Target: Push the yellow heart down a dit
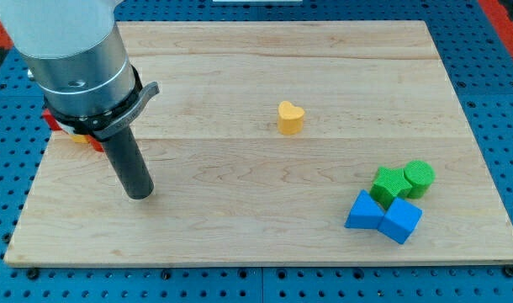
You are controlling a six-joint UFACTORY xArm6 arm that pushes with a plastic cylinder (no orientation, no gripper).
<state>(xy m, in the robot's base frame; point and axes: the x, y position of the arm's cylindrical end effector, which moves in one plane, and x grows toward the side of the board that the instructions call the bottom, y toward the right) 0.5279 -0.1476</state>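
The yellow heart (pixel 290 117) stands alone on the wooden board (pixel 265 210), a little above and right of its middle. My tip (pixel 140 194) rests on the board at the left, far to the left of the heart and lower in the view. It touches no block.
Red blocks (pixel 51 120) and a yellow block (pixel 76 138) peek out behind the arm at the left edge. At the lower right sit a green star (pixel 390 183), a green cylinder (pixel 420 178), a blue triangle (pixel 363 211) and a blue cube (pixel 401 220).
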